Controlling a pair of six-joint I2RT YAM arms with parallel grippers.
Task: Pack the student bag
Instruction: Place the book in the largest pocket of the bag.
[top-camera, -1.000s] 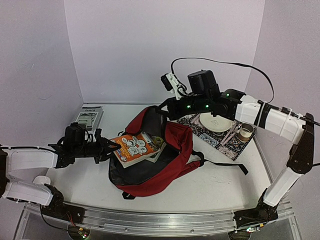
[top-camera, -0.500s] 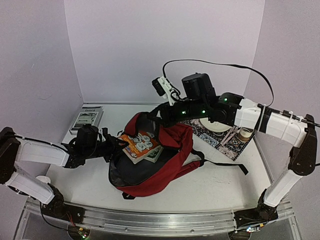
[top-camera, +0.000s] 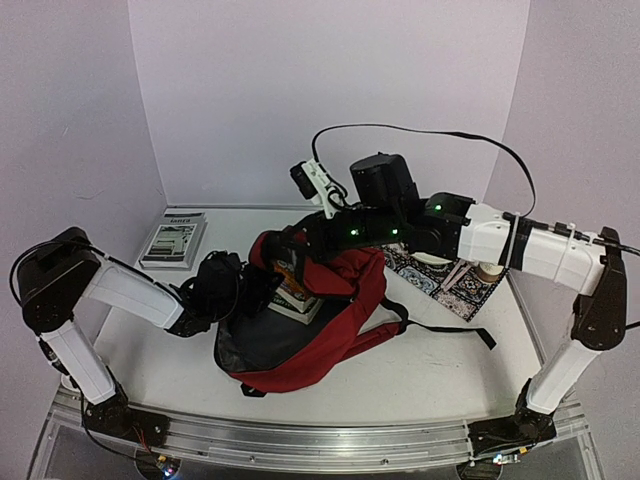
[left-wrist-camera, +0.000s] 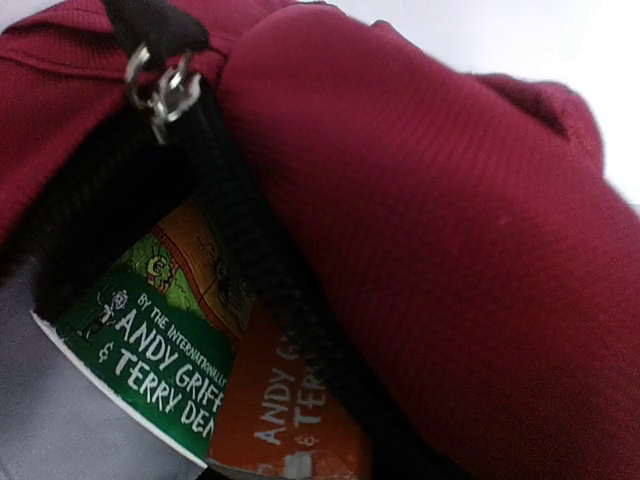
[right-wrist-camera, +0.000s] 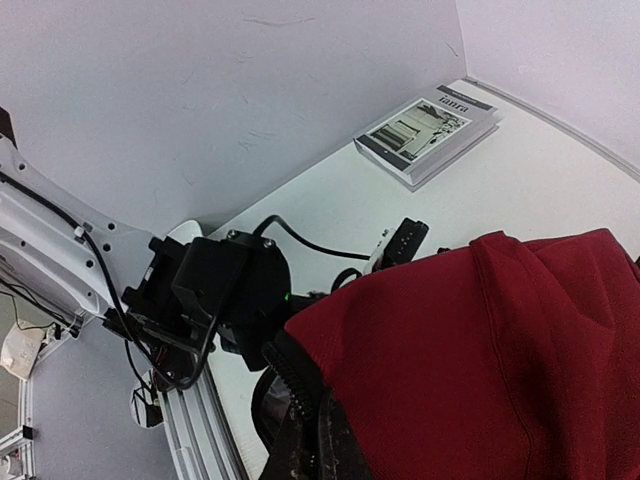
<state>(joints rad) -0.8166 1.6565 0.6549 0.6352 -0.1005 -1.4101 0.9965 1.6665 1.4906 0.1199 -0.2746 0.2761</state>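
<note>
Left arm (top-camera: 120, 295) has driven forward since a second ago, and the books (top-camera: 297, 272) it carried over the bag mouth now sit mostly inside. Right arm (top-camera: 520, 245) has swung further left too.

Left arm pose: elbow raised at the far left, forearm sloping down to the right, wrist low at the opening. Left gripper (top-camera: 258, 290) is buried in the mouth of the student bag (top-camera: 340, 300). Its fingers are hidden in both views, so I cannot tell how wide it stands or whether it holds the books. In the left wrist view a green cover and an orange cover lie right ahead, under the black zipper edge, with two zipper pulls (left-wrist-camera: 160, 85) above.

Right arm pose: stretched level across the table (top-camera: 420, 370) from the right, wrist turned down. Right gripper (top-camera: 290, 243) is closed tight on the bag's upper rim, holding the flap up. The rest of the bag lies below and to the near right of this gripper.

A magazine (top-camera: 175, 238) lies well left of both grippers at the far corner. A patterned mat (top-camera: 440, 275) lies under the right forearm.
</note>
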